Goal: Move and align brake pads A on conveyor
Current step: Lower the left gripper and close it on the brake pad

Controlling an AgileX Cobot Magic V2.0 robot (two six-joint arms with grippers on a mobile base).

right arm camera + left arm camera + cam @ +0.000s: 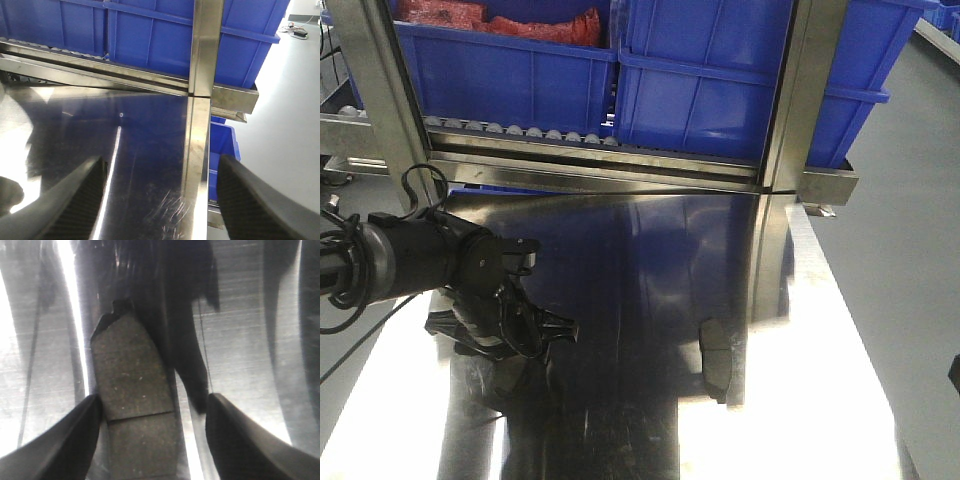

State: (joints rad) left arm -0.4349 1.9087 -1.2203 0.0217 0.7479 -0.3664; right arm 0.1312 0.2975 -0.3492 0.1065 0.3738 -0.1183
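Straddling a brake pad (132, 385) across its narrow width, left tool (152, 410) gapes, poised to pinch; right tool (161, 162) spread, empty, held aside.

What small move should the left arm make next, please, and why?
Probably close the left end effector. It is open around a brake pad lying on the steel table: one finger is at the pad's edge, the other stands apart from it.
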